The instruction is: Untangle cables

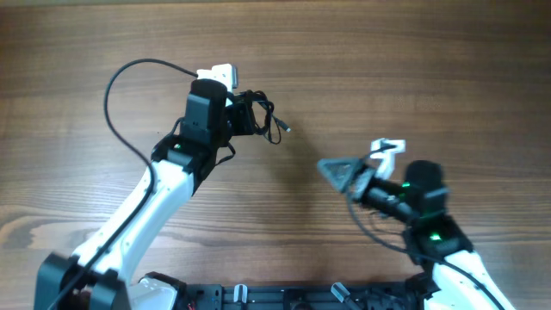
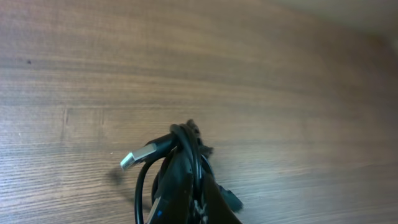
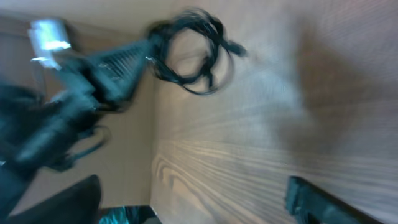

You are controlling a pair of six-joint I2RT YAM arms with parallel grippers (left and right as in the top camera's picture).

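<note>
Overhead view of a brown wood-grain table (image 1: pixel 413 52) w/ two white-and-black robot arms. One bundle of thin black cables (image 1: pixel 258 116) sits in the upper centre of the frame, looped and knotted; the strand count can't be told. The left gripper (image 1: pixel 241 116) has its fingers pressed together on the bundle's left edge. One small plug end (image 1: pixel 285 129) trails at the bundle's lower right. In the left wrist view, one flat silver USB plug (image 2: pixel 134 160) sticks out to the left of the clamped wires. One thick black arm cable (image 1: pixel 116 95) arcs at upper left. The right gripper (image 1: pixel 362 161) is at centre right, well apart from the bundle, fingers spread wide w/ nothing between them. One green light (image 1: pixel 435 234) glows on the right arm. The right wrist view is blurred.
</note>
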